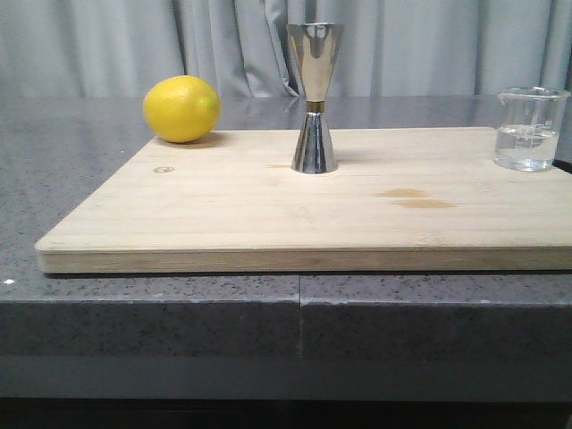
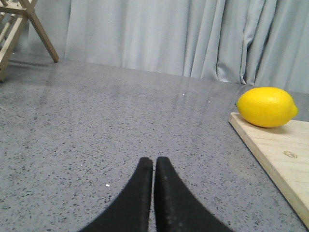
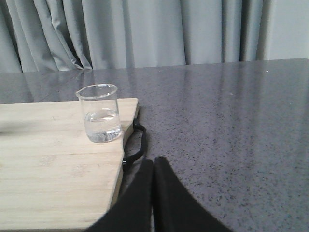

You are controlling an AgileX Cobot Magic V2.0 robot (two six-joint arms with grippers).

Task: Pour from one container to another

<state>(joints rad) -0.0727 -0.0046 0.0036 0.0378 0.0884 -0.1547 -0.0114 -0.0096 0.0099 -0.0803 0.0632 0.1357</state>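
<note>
A small clear glass beaker (image 1: 530,128) with white marks stands upright at the far right of the wooden board (image 1: 268,223), about a third full of clear liquid. The same beaker (image 3: 99,120) shows near the board's corner in the right wrist view. The tall steel jigger (image 1: 315,98) with a gold waist band stands upright at the middle back of the board. My right gripper (image 3: 153,162) is shut and empty, low over the grey counter beside the board's black handle (image 3: 136,144). My left gripper (image 2: 154,161) is shut and empty over bare counter, left of the board.
A yellow lemon (image 1: 181,108) lies on the board's back left corner, and that lemon (image 2: 267,107) also appears in the left wrist view. A wooden rack (image 2: 19,24) stands far off on the counter. Grey curtains hang behind the counter (image 1: 152,304).
</note>
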